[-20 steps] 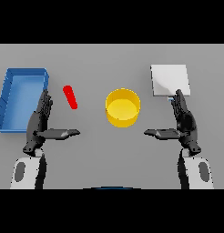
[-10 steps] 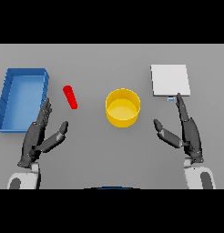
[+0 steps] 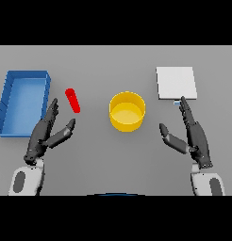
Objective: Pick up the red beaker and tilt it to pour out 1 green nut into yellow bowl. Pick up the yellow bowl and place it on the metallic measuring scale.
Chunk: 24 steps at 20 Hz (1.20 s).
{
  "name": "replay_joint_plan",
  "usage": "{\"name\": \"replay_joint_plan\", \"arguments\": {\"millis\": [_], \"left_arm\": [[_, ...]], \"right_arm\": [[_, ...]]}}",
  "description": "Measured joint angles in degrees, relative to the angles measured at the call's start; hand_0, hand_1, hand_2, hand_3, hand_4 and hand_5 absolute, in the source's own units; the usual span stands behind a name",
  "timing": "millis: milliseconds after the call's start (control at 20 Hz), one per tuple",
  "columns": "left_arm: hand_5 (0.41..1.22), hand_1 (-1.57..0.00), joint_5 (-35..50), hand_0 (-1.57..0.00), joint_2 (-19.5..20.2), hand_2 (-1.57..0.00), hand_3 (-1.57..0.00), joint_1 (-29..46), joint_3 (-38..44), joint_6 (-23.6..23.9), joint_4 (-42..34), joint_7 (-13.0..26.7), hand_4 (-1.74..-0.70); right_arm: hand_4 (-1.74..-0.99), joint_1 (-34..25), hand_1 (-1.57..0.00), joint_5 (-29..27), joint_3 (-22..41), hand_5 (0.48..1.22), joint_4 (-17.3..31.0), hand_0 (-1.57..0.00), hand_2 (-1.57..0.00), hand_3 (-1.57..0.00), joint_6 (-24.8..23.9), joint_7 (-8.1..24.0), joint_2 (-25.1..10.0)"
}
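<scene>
Red beaker (image 3: 73, 100) is standing upright on the table just ahead of your left hand (image 3: 46, 136). Left is nearer; both it and the right hand (image 3: 193, 136) are sitting open, holding nothing.
</scene>
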Motion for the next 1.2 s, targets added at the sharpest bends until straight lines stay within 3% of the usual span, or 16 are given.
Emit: {"name": "replay_joint_plan", "arguments": {"millis": [50, 300, 500, 600, 650, 950, 1150, 1200], "left_arm": [[0.650, 0.00, 0.24, 0.00, -0.24, 0.00, 0.00, -2.34, 0.64, 0.02, 2.73, -0.57, -1.18], [0.636, 0.00, -0.48, 0.00, -0.10, 0.00, 0.00, -11.63, 2.85, 0.31, 14.37, -2.92, -1.18], [0.651, 0.00, -0.57, 0.00, 0.04, 0.00, 0.00, -15.88, 3.62, -0.19, 19.46, -6.24, -1.20], [0.657, 0.00, -1.79, 0.00, -0.16, 0.00, 0.00, -18.76, 3.70, 0.99, 21.99, -5.67, -1.20], [0.661, 0.00, -2.23, 0.00, -0.50, 0.00, 0.00, -19.95, 3.72, 1.45, 23.45, -5.50, -1.20], [0.678, 0.00, -3.57, 0.00, -0.94, 0.00, 0.00, -25.59, 5.14, 3.49, 31.88, -7.44, -1.22], [0.708, 0.00, -1.02, 0.00, -1.76, 0.00, 0.00, -27.90, 7.87, 3.45, 36.10, -12.29, -1.29], [0.719, 0.00, -0.95, 0.00, -2.33, -0.01, 0.00, -28.34, 8.16, 3.92, 37.32, -13.46, -1.30]], "right_arm": [[-1.215, -1.03, 0.00, -0.60, -0.43, 0.628, 0.06, 0.00, 0.00, 0.00, 0.12, 0.97, -0.11], [-1.229, 0.02, 0.00, -0.57, -0.13, 0.626, -0.11, 0.00, 0.00, 0.00, 0.37, -0.60, 0.14], [-1.222, -0.14, 0.00, 0.37, -0.12, 0.627, 0.62, 0.00, 0.00, 0.00, 0.00, -0.06, -0.15], [-1.227, 0.33, 0.00, -0.93, -0.16, 0.630, 0.16, 0.00, 0.00, 0.00, 0.79, -0.96, 0.18], [-1.226, -0.49, 0.00, -0.44, -0.08, 0.631, 0.80, 0.00, 0.00, 0.00, 0.52, 0.35, 0.27], [-1.241, -0.38, 0.00, -1.04, -0.65, 0.641, -0.12, 0.00, 0.00, 0.00, 0.51, 0.94, -0.17], [-1.246, 1.10, 0.00, -1.58, -0.99, 0.645, -0.81, 0.00, 0.00, 0.00, 0.48, -0.34, -0.17], [-1.246, 0.46, 0.00, -1.26, -0.98, 0.646, -0.42, 0.00, 0.00, 0.00, 0.30, 0.61, -0.20]]}}
